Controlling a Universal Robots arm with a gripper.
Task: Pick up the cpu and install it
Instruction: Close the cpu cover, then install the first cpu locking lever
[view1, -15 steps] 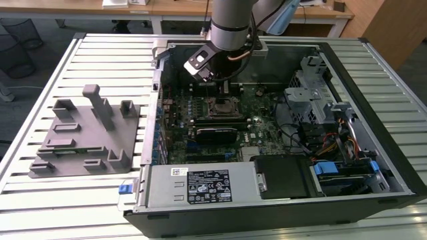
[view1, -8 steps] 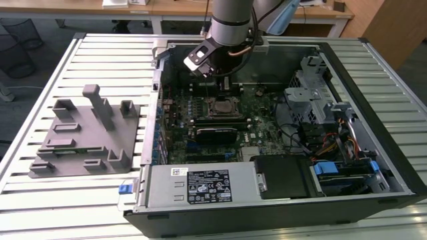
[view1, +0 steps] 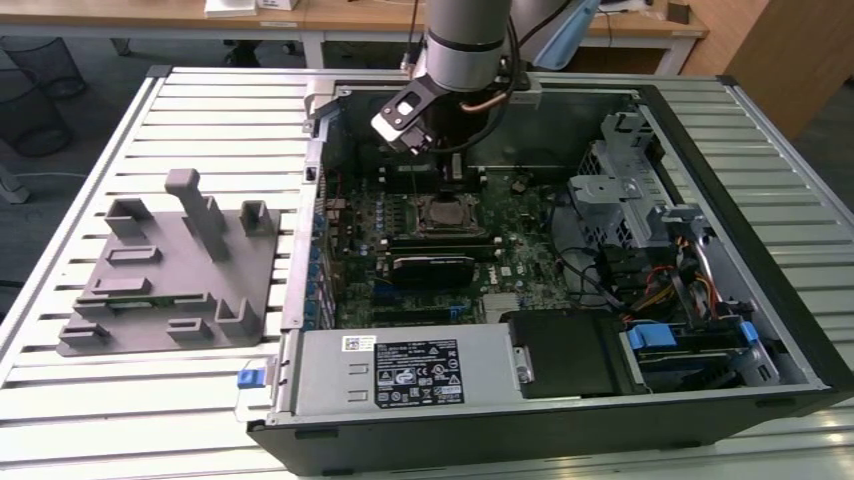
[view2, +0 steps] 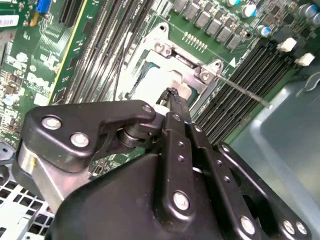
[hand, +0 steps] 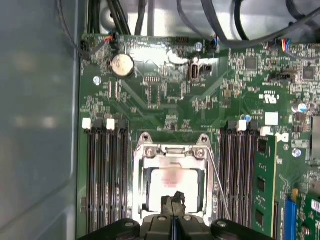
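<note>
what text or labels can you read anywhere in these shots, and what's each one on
Nothing is legible enough to quote.
Black label on the power supply, exterior view: print too small.
White sticker on the motherboard, second wrist view: blurred.
White markings on the motherboard, first wrist view: too small.

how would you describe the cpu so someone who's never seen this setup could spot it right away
Look inside the open computer case, at the green motherboard on its floor. Near the board's middle a square metal-framed socket sits between two banks of long black memory slots. The cpu is the flat, shiny silver square inside that frame, at the tip of the pincer.
</note>
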